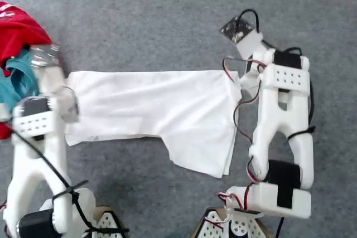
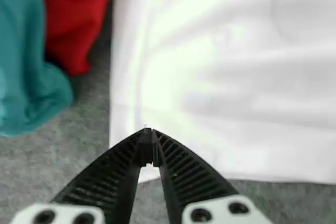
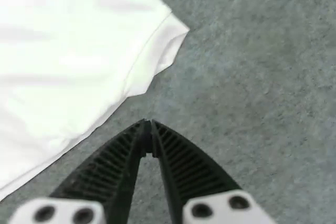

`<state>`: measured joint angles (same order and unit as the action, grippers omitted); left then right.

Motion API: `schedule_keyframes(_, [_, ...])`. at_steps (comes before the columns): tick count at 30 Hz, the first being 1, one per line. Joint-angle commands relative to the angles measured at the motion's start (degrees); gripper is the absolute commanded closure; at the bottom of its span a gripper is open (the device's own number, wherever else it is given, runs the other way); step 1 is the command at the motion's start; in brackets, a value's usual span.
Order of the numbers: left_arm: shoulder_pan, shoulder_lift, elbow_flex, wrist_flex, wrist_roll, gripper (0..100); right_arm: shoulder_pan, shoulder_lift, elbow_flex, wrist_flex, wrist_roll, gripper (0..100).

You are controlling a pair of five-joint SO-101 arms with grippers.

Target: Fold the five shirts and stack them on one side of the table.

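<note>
White shirt (image 1: pixel 162 110) flat mid-frame on worktop (image 1: pixel 167 20); red shirt (image 1: pixel 17 29) and teal shirt (image 1: pixel 19 79) heaped upper left. Left claw (image 2: pixel 148 148) and right claw (image 3: pixel 147 140) pressed together at its opposite ends. Seemingly mid-fold; opening and pinching edges needed next.

We see a desk (image 1: pixel 156 32) covered in grey, felt-like cloth. A white shirt (image 1: pixel 162 110) lies flat across its middle, stretched out lengthwise from side to side, with one part hanging lower toward the near edge on the right. At the left edge, a red shirt (image 1: pixel 17 29) and a teal shirt (image 1: pixel 17 79) lie bunched together, touching each other, just beside the white one.
</note>
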<state>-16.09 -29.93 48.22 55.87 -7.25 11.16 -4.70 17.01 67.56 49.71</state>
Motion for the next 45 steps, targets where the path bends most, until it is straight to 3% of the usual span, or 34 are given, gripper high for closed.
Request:
schedule_keyframes(1, [3.3,-1.41,0.66,2.55,1.49,97,-1.05,-4.0,6.81,0.7,0.44,98.2])
schedule_keyframes(6, [2.15,1.67,1.01,2.9,2.73,97,-4.22,-4.88,16.04,-2.64,-1.05,98.2])
schedule_keyframes(19, [-0.57,4.57,7.34,1.14,2.29,97,-2.81,-4.53,24.84,-16.18,-5.19,98.3])
schedule_keyframes(29, [-5.49,4.57,5.67,0.88,2.2,97,2.46,-4.7,24.84,-16.0,-4.84,98.3])
schedule_keyframes(38, [-7.16,2.73,-7.78,10.55,5.01,97,-2.11,-6.02,18.33,-5.45,-8.35,98.3])
schedule_keyframes(41, [-8.13,-1.14,-5.49,5.54,7.56,97,-2.46,-8.22,15.87,-1.67,-10.9,98.3])
schedule_keyframes(45, [-6.02,-2.81,6.9,-12.66,8.7,97,-5.8,-8.4,17.45,-2.02,-12.48,98.3])
